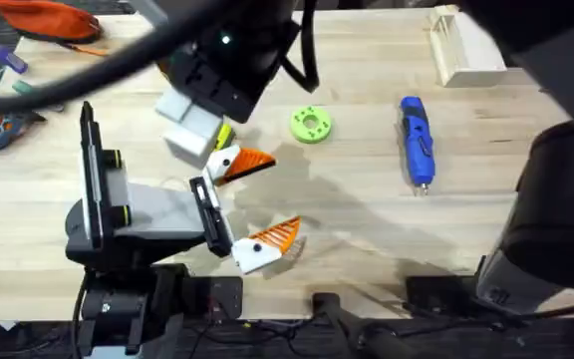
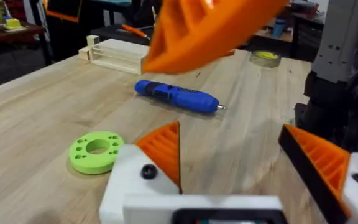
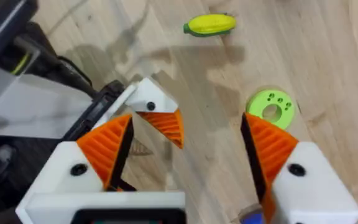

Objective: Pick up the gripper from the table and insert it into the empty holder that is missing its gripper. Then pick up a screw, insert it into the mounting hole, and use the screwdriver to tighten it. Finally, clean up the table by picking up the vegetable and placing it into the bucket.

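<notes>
At left, the left gripper [image 1: 282, 194] lies spread, both white mounts bearing orange fingers, nothing between them. The right gripper [image 3: 188, 124], reached across the middle, hangs just above it, also spread and empty. The yellow vegetable [image 3: 210, 25] sits near them, then the green ring dish [image 1: 311, 125]. The screwdriver [image 1: 416, 140] lies well apart to the right, long axis running away from the bases, tip nearward; the right arm's base is nearer. The pale wood table [image 1: 367, 219] is flat; a wooden block [image 1: 461, 50] stands far right
</notes>
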`<state>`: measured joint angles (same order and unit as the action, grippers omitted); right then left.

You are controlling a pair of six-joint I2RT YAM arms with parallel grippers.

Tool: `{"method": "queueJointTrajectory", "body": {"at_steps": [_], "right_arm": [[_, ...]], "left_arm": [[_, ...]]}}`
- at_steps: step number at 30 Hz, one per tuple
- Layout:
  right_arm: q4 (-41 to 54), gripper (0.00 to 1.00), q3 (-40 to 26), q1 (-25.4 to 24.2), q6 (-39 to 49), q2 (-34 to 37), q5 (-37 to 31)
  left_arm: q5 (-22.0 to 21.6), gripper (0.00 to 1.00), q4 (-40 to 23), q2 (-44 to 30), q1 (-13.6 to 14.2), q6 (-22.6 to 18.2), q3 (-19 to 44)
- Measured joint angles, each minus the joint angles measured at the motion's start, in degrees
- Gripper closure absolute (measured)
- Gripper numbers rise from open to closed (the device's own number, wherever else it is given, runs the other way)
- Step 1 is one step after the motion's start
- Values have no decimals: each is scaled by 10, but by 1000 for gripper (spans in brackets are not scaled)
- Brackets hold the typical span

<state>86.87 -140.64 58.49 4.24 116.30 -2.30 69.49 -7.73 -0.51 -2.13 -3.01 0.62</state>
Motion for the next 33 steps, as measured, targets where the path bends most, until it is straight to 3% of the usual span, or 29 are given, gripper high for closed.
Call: {"method": "queueJointTrajectory", "body": {"at_steps": [6, 13, 22, 27, 33], "right_arm": [[6, 8, 0, -28, -13, 0, -2], [45, 8, 0, -47, -15, -3, -53], [-7, 8, 25, -75, -17, -18, -6], [-80, 8, 85, -87, -19, -33, 11], [-175, 8, 217, -102, -35, -105, 16]], "left_arm": [[0, 16, 0, 0, 0, 0, 0], [0, 15, 0, 0, 0, 0, 0], [0, 14, 0, 0, 0, 0, 0], [0, 15, 0, 0, 0, 0, 0], [0, 15, 0, 0, 0, 0, 0]]}}
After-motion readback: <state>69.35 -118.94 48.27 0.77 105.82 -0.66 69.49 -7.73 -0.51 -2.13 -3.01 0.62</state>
